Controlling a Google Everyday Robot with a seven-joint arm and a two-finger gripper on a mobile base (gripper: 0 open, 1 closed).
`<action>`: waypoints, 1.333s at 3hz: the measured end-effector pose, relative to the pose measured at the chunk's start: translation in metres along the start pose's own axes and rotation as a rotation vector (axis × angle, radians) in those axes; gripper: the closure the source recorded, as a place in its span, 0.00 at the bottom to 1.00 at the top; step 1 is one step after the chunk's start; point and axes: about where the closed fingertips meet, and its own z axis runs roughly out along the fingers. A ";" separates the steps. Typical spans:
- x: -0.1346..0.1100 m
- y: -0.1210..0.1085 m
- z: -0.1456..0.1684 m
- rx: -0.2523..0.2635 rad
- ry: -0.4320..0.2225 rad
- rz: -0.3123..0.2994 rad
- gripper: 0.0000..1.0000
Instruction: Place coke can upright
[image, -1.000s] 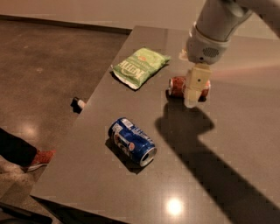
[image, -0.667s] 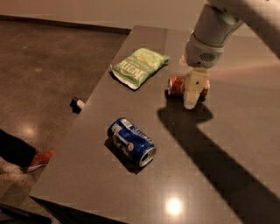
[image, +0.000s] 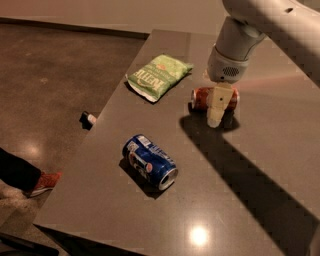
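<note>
Change: over the last second the gripper (image: 218, 107) has settled a little lower and a shade toward the near edge of the desk (image: 100, 210). It is a small shift, and nothing else has moved.
Coke can: the coke can (image: 201, 98) lies on its side in the far half of the desk, well in from the left edge. Its long axis runs roughly along the far edge. It sits where it sat a second ago, neither lifted nor turned.
Meaning for task: uprighting has not begun. I judge this to be the last of the descent onto the can, before any lift.
Gripper position: low over the can, reaching in from the far right corner. Its pale tip hangs across the can's near side at the middle, so red shows to either side of it.
Jaws: the far side is hidden behind the can. Cannot tell how far open they stand, or whether they grip the can or only touch it.
Neighbours: the green chip bag (image: 159, 76) is near the far-left corner, apart from the can. The blue can (image: 150, 161) is on its side near the left edge, well apart. Both are unmoved.
Next, as I judge: get a firm hold across the body, lift, turn a quarter so a silver end faces down, then set it down.
Risk: the can is round and may roll if nudged off-centre.
</note>
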 end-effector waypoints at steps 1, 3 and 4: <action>-0.004 -0.004 0.000 0.002 -0.002 -0.007 0.18; -0.001 -0.012 0.004 -0.005 0.002 -0.006 0.65; 0.005 -0.011 -0.006 -0.013 -0.044 0.033 0.88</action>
